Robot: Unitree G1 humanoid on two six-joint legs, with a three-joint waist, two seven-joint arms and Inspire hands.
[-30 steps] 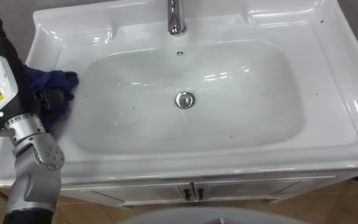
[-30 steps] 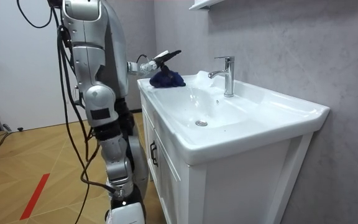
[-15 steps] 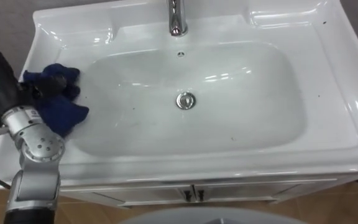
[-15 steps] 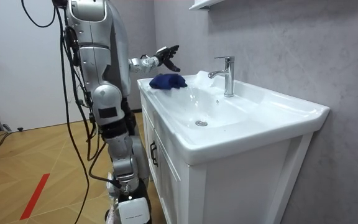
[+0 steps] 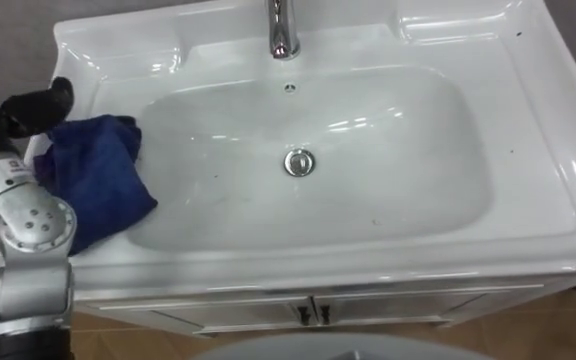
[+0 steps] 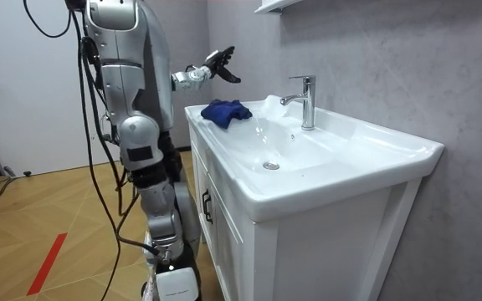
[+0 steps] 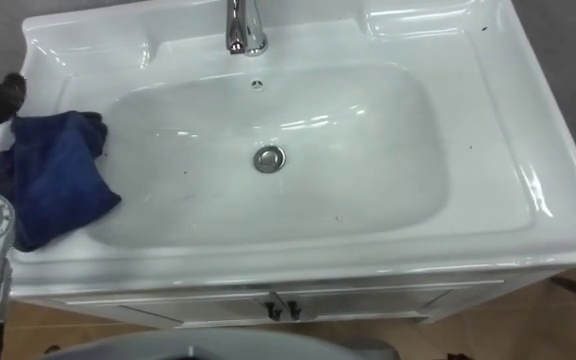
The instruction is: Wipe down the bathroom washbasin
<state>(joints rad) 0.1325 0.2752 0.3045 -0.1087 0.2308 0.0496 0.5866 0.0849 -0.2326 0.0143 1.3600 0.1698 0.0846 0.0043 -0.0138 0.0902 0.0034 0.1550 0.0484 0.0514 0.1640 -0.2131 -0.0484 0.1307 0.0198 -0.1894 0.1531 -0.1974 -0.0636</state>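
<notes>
Moved: left hand [image 6: 218, 64] is lifting up off the blue cloth [image 5: 93, 182], and the cloth is now lying flatter.
Hand: fingers are spreading wide, holding nothing, hanging in the air above the basin's [image 5: 533, 150] left edge.
Cloth: lying alone on the basin's left rim, one corner dipping into the bowl.

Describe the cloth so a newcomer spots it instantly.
Start at the white basin. On its left rim, at the bowl's edge and away from the tap, lies the cloth. It is the only dark blue, crumpled thing there.
</notes>
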